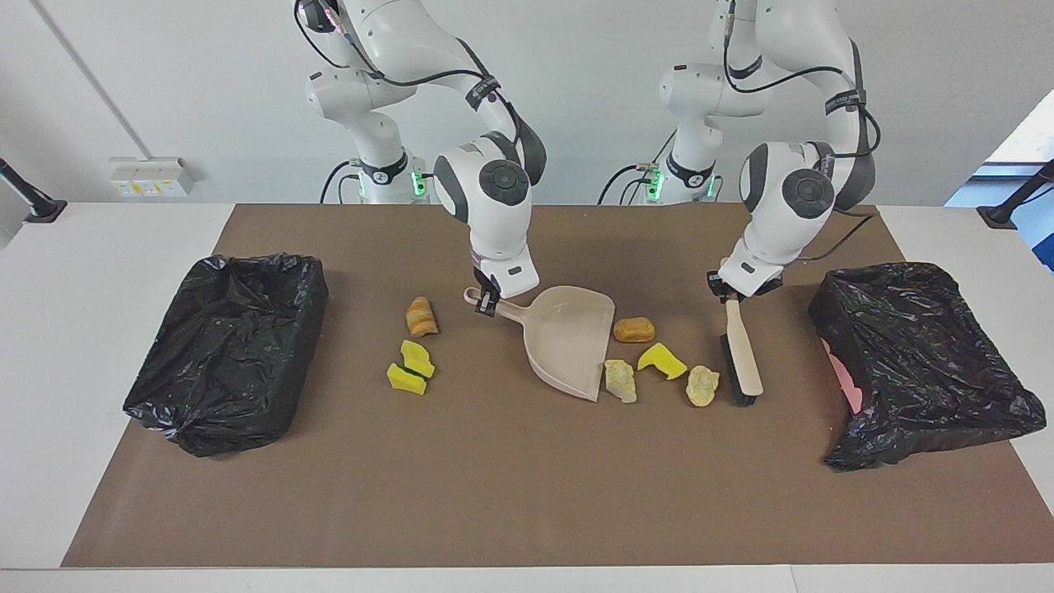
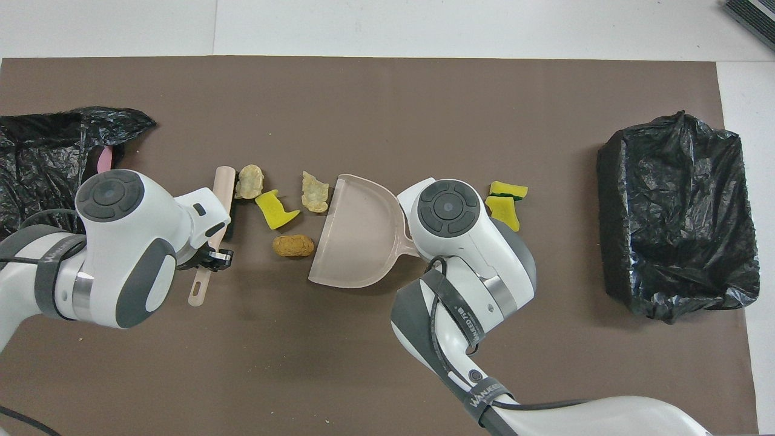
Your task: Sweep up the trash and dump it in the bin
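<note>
My right gripper is shut on the handle of the beige dustpan, whose open mouth faces four bits of trash. These are an orange-brown lump, a pale lump, a yellow sponge chunk and another pale lump. My left gripper is shut on the handle of the beige brush, and its black bristles rest against that last pale lump. A bread-like lump and two yellow sponge chunks lie beside the dustpan's handle, toward the right arm's end.
A black-bagged bin stands at the right arm's end of the brown mat. Another black-bagged bin stands at the left arm's end, close to the brush. The mat is bare farther from the robots.
</note>
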